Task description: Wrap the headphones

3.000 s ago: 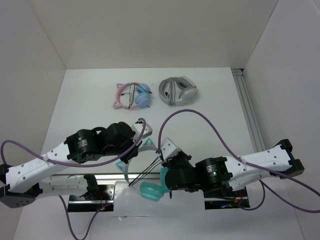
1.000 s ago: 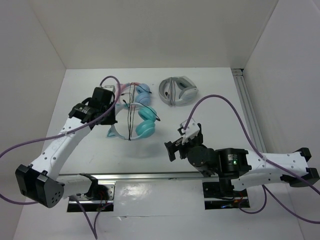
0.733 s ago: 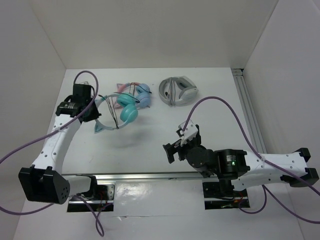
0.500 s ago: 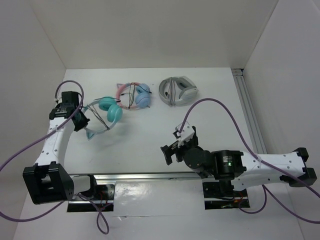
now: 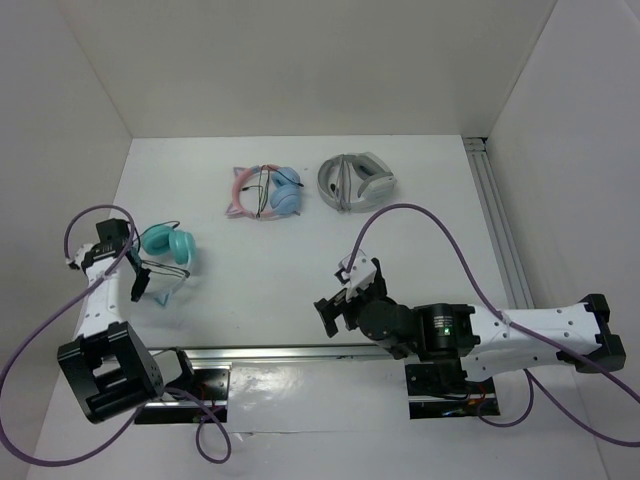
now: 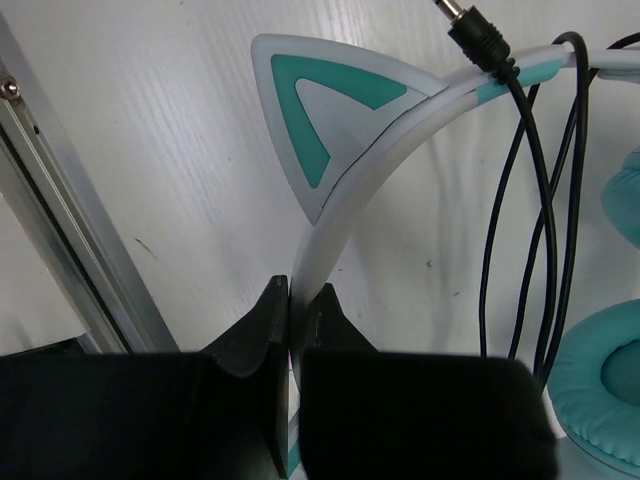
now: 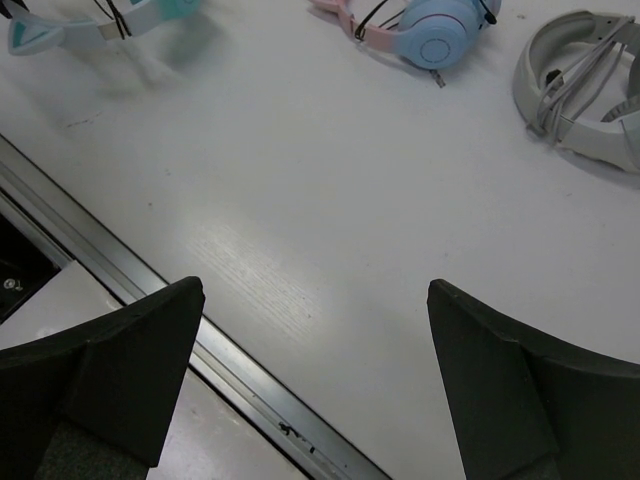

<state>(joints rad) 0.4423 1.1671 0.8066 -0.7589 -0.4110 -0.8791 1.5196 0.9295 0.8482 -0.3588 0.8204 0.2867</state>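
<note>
The teal headphones (image 5: 168, 246) hang at the far left of the table, cups side by side. My left gripper (image 5: 136, 283) is shut on their pale headband (image 6: 345, 215), just below a cat ear (image 6: 318, 112). The thin black cable (image 6: 541, 200) loops across the band, its jack plug (image 6: 472, 27) sticking out at the top, and a teal ear pad (image 6: 600, 390) shows at lower right. My right gripper (image 5: 337, 298) stands wide open and holds nothing over bare table near the front middle (image 7: 315, 300). From there the teal headphones (image 7: 60, 28) appear blurred at top left.
The pink-and-blue cat-ear headphones (image 5: 266, 192) (image 7: 430, 30) and grey-white headphones (image 5: 356, 181) (image 7: 590, 80) lie at the back middle. A metal rail (image 5: 300, 352) (image 6: 70, 250) runs along the front edge, another rail (image 5: 495, 200) along the right side. White walls enclose the table.
My left arm has swung the teal headphones from the front middle to the far left, still gripping the headband. My right gripper drifted slightly left and nearer, still open.
</note>
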